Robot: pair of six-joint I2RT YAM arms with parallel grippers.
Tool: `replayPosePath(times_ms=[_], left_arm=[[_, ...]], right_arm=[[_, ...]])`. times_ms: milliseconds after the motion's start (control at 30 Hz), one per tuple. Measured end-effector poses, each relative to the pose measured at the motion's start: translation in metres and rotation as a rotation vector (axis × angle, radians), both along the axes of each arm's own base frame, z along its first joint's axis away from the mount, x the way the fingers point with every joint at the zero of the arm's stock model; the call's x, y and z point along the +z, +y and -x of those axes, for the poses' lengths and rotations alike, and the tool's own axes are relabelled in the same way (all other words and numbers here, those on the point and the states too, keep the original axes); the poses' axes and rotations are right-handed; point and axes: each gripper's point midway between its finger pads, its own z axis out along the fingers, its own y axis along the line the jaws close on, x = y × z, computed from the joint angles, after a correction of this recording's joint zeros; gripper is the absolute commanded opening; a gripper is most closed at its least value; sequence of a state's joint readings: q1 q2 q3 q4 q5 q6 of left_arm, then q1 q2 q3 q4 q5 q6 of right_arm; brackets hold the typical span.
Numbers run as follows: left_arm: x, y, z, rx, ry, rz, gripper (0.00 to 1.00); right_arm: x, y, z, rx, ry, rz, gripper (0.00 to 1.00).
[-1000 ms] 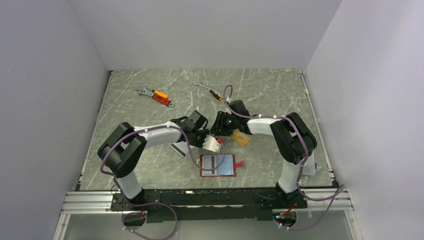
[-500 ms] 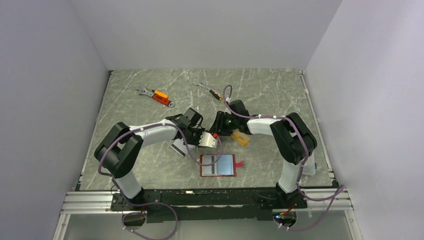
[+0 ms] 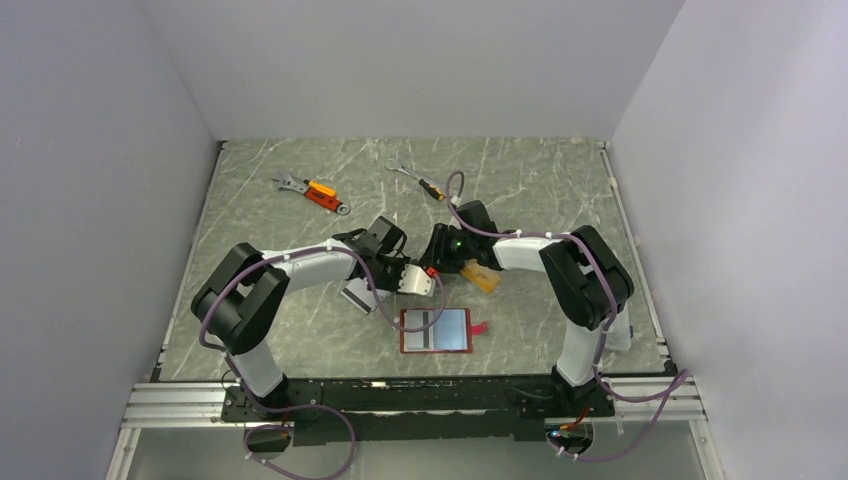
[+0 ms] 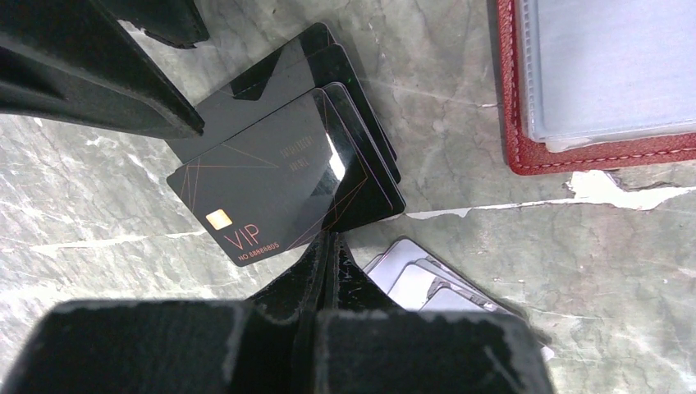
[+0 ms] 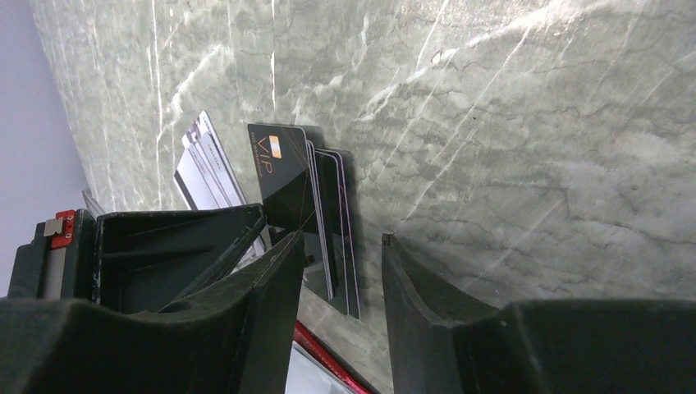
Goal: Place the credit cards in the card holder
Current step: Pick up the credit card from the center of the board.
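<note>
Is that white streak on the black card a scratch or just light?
Left wrist view: likely glare on the glossy black card; the left gripper at the bottom is soft, too close. Right wrist view: the right gripper is blurred likewise.

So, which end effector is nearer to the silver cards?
Left. The left end effector sits right at the silver cards; the right end effector stands beyond the black cards.

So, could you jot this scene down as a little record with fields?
surface: grey-green marbled table
holder: red leather-like folding card holder, open, pale pockets up
cards: fanned stack of glossy black cards; silver-grey cards beside it
left jaws: shut, tips at top black card's edge
right jaws: open, near black stack
</note>
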State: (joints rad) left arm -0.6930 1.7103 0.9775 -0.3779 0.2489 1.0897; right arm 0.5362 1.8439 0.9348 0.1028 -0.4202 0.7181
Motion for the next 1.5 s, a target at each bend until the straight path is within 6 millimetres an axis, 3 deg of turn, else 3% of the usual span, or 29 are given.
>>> replayPosePath(times_ms=[500, 800, 1133, 1500], left_arm=[[0.003, 0.010, 0.004, 0.021, 0.039, -0.007, 0.00], [0.019, 0.000, -0.010, 0.029, 0.008, 0.031, 0.00], [0.002, 0.004, -0.012, 0.031, 0.015, -0.010, 0.00], [0.000, 0.004, -0.019, 0.023, -0.039, -0.001, 0.00]], right_arm=[[0.001, -0.007, 0.006, -0.016, 0.011, 0.053, 0.41], [0.009, -0.003, 0.001, -0.015, -0.004, 0.040, 0.40], [0.028, 0.011, 0.000, 0.000, -0.022, -0.030, 0.40], [0.006, 0.030, 0.016, 0.052, 0.045, -0.033, 0.41]])
